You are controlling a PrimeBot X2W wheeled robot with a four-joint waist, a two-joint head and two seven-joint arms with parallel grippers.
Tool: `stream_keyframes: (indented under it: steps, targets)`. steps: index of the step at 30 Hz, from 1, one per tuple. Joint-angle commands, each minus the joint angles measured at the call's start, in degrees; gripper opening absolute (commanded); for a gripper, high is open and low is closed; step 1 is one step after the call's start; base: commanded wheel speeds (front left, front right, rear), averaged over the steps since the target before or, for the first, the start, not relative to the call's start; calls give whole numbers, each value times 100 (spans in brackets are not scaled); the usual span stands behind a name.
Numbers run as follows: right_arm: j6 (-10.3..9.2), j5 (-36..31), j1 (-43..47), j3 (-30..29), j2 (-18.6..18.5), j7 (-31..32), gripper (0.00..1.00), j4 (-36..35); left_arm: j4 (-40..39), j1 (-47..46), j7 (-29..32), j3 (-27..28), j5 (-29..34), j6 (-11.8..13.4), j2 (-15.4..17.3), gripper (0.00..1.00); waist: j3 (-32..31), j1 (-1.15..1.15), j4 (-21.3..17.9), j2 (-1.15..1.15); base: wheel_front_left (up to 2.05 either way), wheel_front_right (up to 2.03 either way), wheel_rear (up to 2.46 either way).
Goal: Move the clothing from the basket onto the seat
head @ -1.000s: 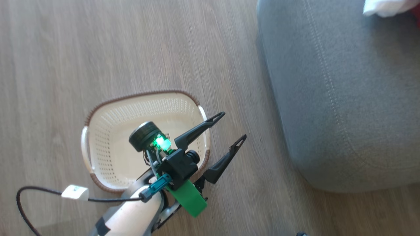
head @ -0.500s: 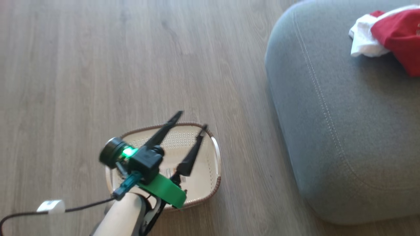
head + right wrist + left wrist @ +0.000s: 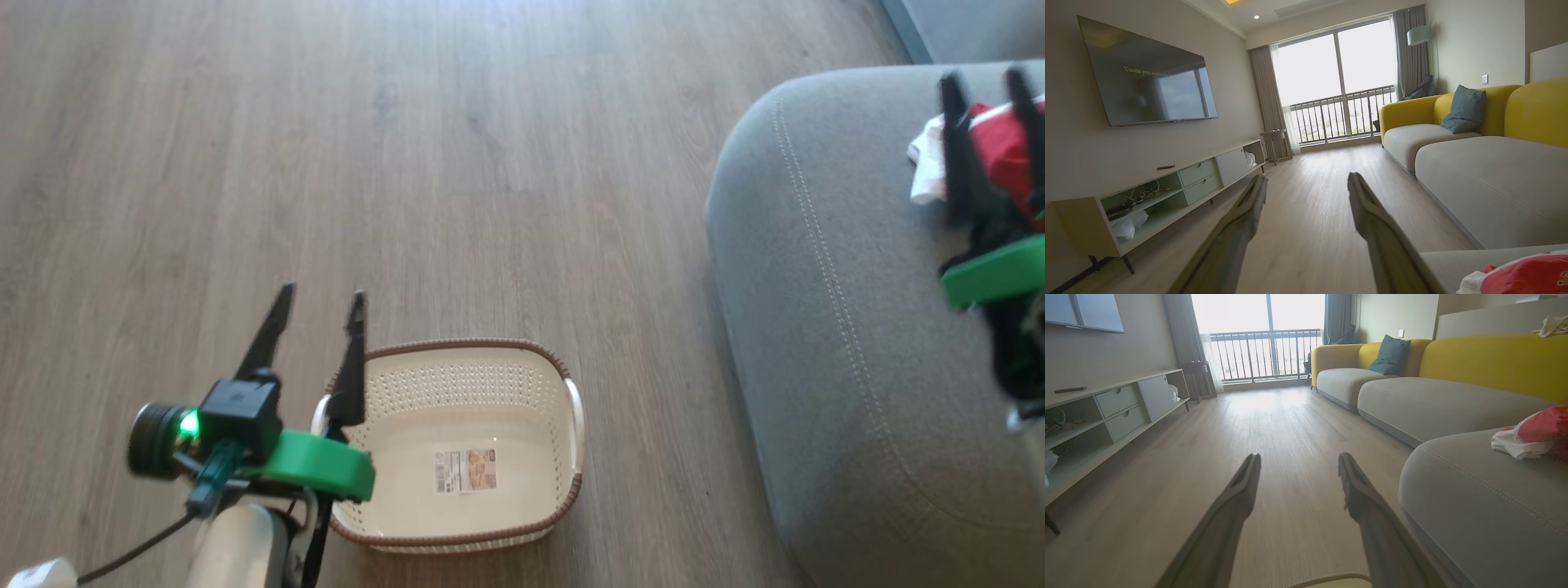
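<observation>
Head view, wood floor (image 3: 490,163), grey seat (image 3: 816,343)

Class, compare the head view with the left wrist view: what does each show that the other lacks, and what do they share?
Head view's own: the inside of the basket, bare but for a label, and the right claw, open, over the clothing.
Left wrist view's own: the media cabinet, balcony window, yellow sofa backs and blue cushion.
Shared: the open left claw, the grey seat, the clothing, the wood floor, and a sliver of the basket's rim.
</observation>
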Motion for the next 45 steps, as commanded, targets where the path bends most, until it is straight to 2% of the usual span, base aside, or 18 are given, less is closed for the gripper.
stream_keyframes:
  steps: [1, 5, 7, 10, 13, 16, 21, 28, 36, 41, 45]
  targets:
    - [-1, 143, 176, 142, 1, -127, 100, -305, -239, -62, -29, 325, 27, 148, -21, 100, -72, 1, 93, 0, 0, 0, 0]
    - [-1, 212, 752, 266, 202, -232, 100, -473, -136, 107, -29, 425, 56, 329, -32, 100, -82, 1, 208, 0, 0, 0, 0]
    - [-1, 190, 1035, 209, 417, -245, 100, -516, -127, 158, -29, 473, -23, 469, -34, 100, -96, 1, 259, 0, 0, 0, 0]
    - [-1, -248, 1481, 108, 714, -248, 100, -618, -110, 236, -29, 457, -109, 549, -35, 100, -105, 1, 333, 0, 0, 0, 0]
    - [-1, -481, 1771, -42, 1006, -249, 100, -644, -121, 273, -29, 446, -123, 548, -35, 100, -104, 1, 366, 0, 0, 0, 0]
    - [-1, -994, 2181, -151, 1397, -250, 100, -707, -247, 358, -29, 408, -189, 466, -36, 100, -102, 1, 417, 0, 0, 0, 0]
    - [-1, -1219, 2401, -214, 1696, -250, 100, -731, -336, 484, -29, 456, -200, 437, -36, 100, -104, 1, 429, 0, 0, 0, 0]
    - [-1, -1304, 2458, -220, 1847, -251, 100, -781, -321, 612, -29, 439, -43, 376, -36, 100, -94, 1, 418, 0, 0, 0, 0]
    - [-1, -1307, 2448, -316, 1862, -251, 100, -772, -397, 610, -29, 508, -270, 272, -36, 100, -74, 1, 445, 0, 0, 0, 0]
    - [-1, -1526, 2483, -627, 1965, -251, 100, -511, -378, 625, -29, 524, -330, 233, -37, 100, -70, 1, 462, 0, 0, 0, 0]
    - [-1, -1605, 2475, -714, 2050, -251, 100, -450, -278, 625, -29, 574, -523, 98, -37, 100, -63, 1, 457, 0, 0, 0, 0]
